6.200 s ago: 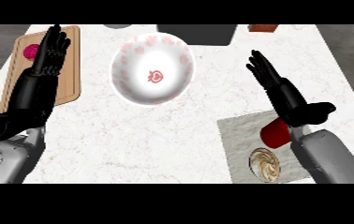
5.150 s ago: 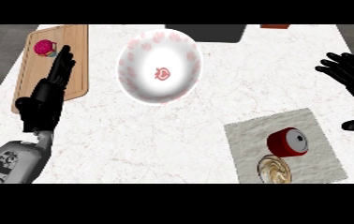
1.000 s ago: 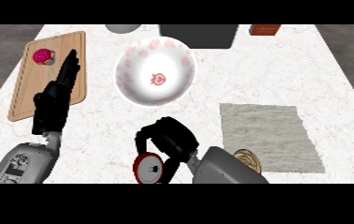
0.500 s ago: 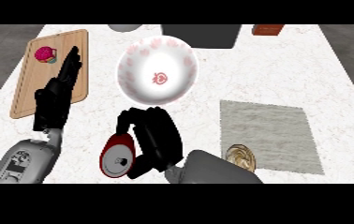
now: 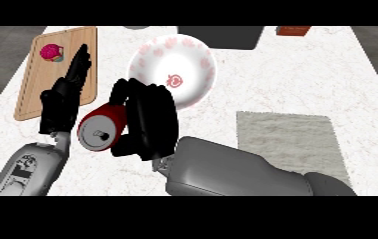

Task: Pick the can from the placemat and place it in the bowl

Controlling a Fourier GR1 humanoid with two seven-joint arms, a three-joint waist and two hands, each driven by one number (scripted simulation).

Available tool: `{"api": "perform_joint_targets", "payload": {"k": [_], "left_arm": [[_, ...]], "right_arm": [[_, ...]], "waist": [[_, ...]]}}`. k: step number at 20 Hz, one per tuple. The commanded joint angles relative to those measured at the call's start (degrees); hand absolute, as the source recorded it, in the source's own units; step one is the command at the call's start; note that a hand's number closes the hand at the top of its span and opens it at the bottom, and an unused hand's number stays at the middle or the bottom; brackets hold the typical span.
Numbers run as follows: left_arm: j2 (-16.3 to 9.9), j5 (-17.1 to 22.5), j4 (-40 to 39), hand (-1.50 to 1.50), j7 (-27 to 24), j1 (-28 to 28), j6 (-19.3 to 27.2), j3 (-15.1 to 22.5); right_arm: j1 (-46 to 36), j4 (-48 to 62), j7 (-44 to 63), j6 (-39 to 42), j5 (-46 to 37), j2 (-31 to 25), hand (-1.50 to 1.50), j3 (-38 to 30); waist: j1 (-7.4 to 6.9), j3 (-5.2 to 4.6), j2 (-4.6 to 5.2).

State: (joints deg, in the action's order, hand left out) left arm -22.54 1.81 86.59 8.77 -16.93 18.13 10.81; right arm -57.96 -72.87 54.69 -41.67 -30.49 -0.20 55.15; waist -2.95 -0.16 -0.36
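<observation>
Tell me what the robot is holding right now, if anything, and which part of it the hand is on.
The right hand holds the red can, fingers curled round its side, its end facing the camera. The left hand holds nothing.

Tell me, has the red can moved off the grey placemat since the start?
Yes. The can, held in the right hand, is now left of the placemat, just lower left of the bowl.

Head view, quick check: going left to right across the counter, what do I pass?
Cutting board → left hand → can held in the right hand → bowl → placemat.
</observation>
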Motion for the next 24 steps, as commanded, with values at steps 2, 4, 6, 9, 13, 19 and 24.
{"api": "perform_joint_targets", "payload": {"k": [2,4,6,9,13,19,24], "left_arm": [[1.18,-0.84,-1.08,0.00,-0.78,0.12,0.16,0.11],[-0.13,-1.28,3.00,0.00,0.35,1.23,-0.15,0.05],[0.20,-0.74,1.09,0.00,-2.34,2.66,-0.74,-0.85],[0.59,-1.82,0.43,0.00,0.93,-0.05,0.09,-1.36],[-0.97,-0.46,1.92,0.00,-0.07,0.72,-2.03,-2.85],[-0.11,-0.55,0.58,0.00,-1.80,0.56,-3.33,-2.82],[2.09,-2.52,3.41,0.00,0.21,0.28,-1.34,-0.39]], "right_arm": [[-5.25,6.89,4.27,-11.44,0.60,0.19,1.50,0.44],[-8.20,13.91,1.79,-8.60,0.14,0.19,1.50,-2.70],[-10.19,18.51,-0.08,-8.65,1.01,0.19,1.50,-2.65],[-9.60,24.11,-4.97,-7.57,0.09,0.20,1.50,-5.57],[-12.57,35.30,-7.67,-7.07,-0.16,0.20,1.50,-5.83],[-10.51,45.32,-15.26,-11.00,2.73,0.20,1.50,-7.18],[-5.30,45.17,-25.52,-9.90,12.19,0.20,-1.50,-14.78]], "waist": [[-0.52,0.07,0.75],[-0.38,0.10,0.60],[-0.46,0.06,0.83],[1.09,0.13,0.74],[-0.32,0.10,1.08],[-1.24,0.11,1.72],[-1.86,0.27,2.39]]}}
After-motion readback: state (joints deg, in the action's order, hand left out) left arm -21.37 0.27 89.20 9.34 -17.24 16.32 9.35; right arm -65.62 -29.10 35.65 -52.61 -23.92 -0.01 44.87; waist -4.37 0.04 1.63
